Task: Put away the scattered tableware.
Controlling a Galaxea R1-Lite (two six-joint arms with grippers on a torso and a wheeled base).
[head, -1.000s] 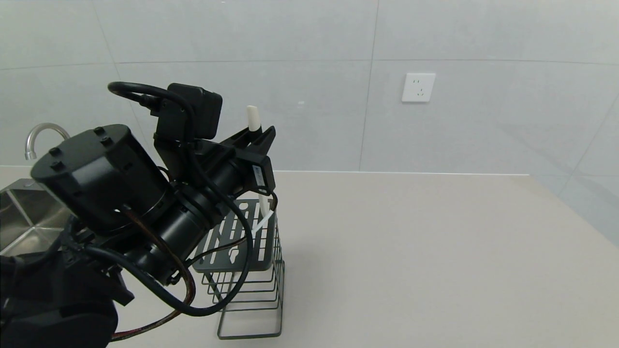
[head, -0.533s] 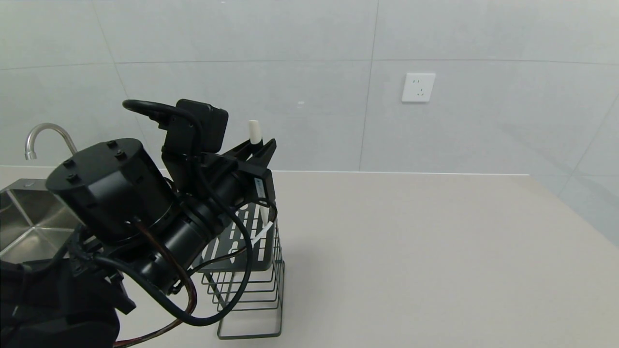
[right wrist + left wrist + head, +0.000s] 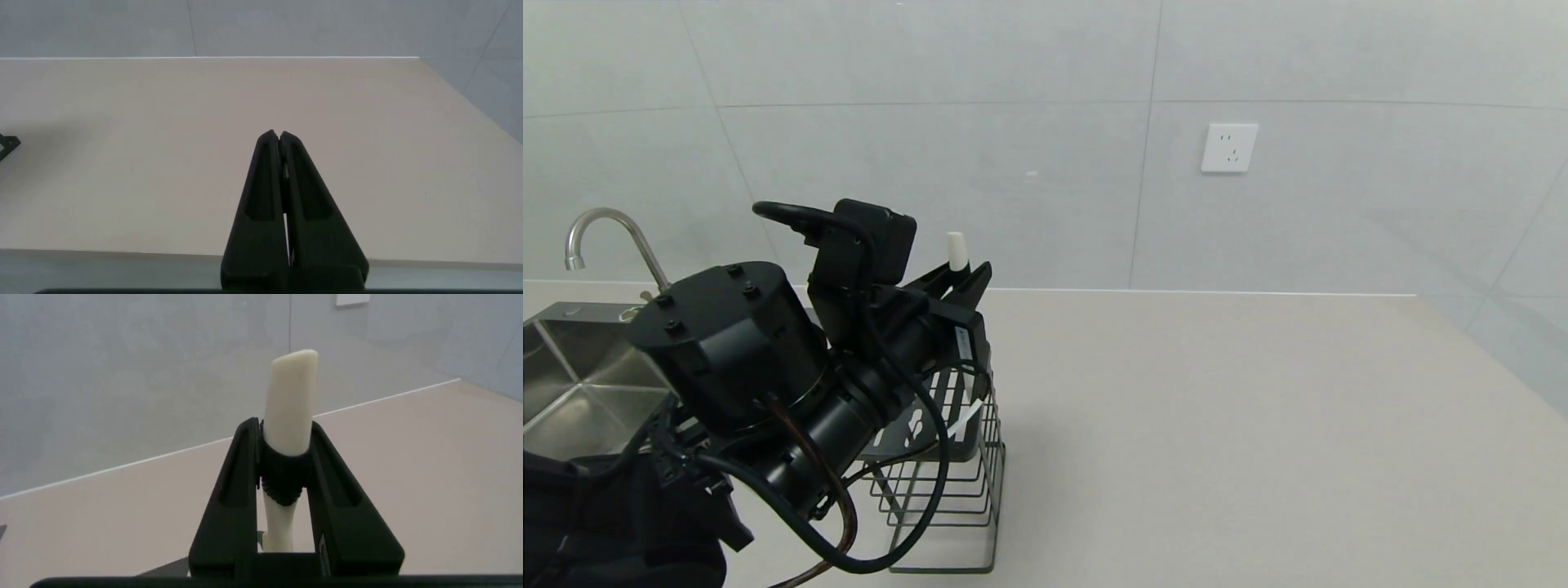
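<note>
The left gripper is clamped on the cream handle of a utensil that stands nearly upright, its top poking above the fingertips and its lower part running down toward the dark slotted holder on the wire rack directly beneath. The risk is that the hidden lower end catches a slot edge or a wire, tilting the utensil in the grip or shoving the light rack. The right gripper is pressed closed on nothing above the countertop
</note>
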